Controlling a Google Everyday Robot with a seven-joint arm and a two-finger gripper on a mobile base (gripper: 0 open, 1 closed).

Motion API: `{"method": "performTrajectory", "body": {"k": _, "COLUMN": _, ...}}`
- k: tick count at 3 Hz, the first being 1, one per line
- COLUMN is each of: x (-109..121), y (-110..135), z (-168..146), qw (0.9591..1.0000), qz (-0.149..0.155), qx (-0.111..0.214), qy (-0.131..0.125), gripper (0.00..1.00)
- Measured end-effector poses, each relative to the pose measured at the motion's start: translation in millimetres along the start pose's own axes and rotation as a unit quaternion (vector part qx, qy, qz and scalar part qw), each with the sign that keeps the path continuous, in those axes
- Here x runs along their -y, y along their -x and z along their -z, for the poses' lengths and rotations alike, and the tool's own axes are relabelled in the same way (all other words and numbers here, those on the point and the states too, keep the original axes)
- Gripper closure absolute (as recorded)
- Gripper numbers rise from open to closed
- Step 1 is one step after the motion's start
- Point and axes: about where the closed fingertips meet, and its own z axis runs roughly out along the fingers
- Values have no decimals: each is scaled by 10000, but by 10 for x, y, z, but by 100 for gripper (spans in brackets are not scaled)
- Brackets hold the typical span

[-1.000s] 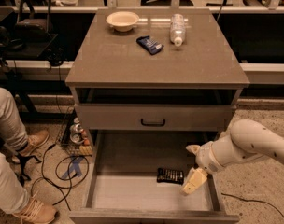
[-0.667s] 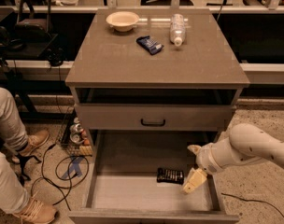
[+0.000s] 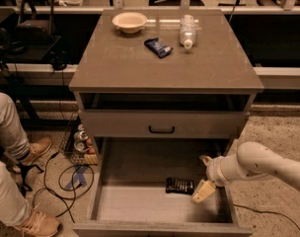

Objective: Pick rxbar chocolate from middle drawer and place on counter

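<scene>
The rxbar chocolate [image 3: 180, 185], a dark flat bar with pale markings, lies on the pale floor of the pulled-out middle drawer [image 3: 135, 204], toward its right side. My gripper [image 3: 204, 176] hangs inside the drawer just right of the bar, open, with one pale fingertip [image 3: 203, 191] low beside the bar's right end and the other higher up. It holds nothing. The grey-brown counter [image 3: 140, 68] is the cabinet top above.
On the counter stand a pale bowl [image 3: 130, 21], a blue wrapped packet [image 3: 158, 47] and a lying plastic bottle [image 3: 187, 30]. A shut drawer with a black handle [image 3: 161, 130] sits above the open one. A person's legs and boots [image 3: 21, 157], cables and cans are on the left.
The arm has shifted only slightly; the gripper stays beside the bar's right end, and the bar has not moved.
</scene>
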Motion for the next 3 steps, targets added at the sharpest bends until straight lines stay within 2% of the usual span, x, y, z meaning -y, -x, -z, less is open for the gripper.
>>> {"method": "performTrajectory", "body": {"k": 1, "x": 89, "y": -144, "z": -301, "qw": 10000, "qz": 0, "qx": 41, "qy": 16, "gripper": 0}}
{"method": "performTrajectory", "body": {"k": 3, "x": 96, "y": -127, "z": -958, "qw": 9996, "qz": 193, "qx": -28, "qy": 215, "gripper": 0}}
